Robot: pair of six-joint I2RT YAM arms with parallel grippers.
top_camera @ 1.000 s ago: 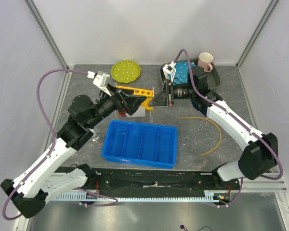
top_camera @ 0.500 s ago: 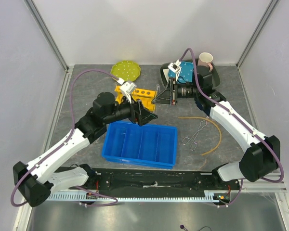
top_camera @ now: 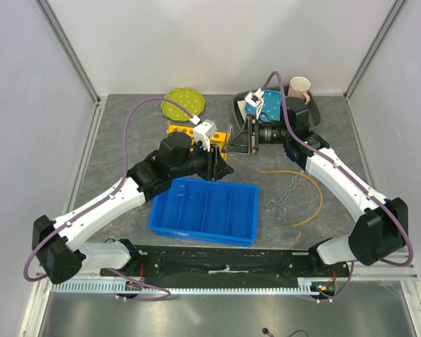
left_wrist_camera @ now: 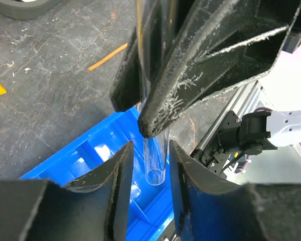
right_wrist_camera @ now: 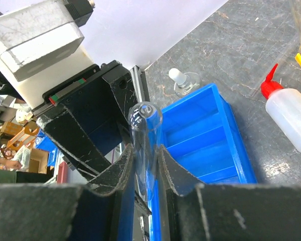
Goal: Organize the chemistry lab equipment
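- Right fingers clamp one clear test tube (left_wrist_camera: 154,160) and left fingers are closing around it — above the blue divided bin (top_camera: 203,209).
- White squeeze bottle (right_wrist_camera: 291,118) lies on the table (top_camera: 126,140).

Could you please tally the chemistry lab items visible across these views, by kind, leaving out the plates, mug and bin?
yellow test-tube rack: 1
squeeze bottle: 1
metal tongs: 1
tan rubber tube: 1
glass test tube: 2
small stoppered flask: 1
Total: 7
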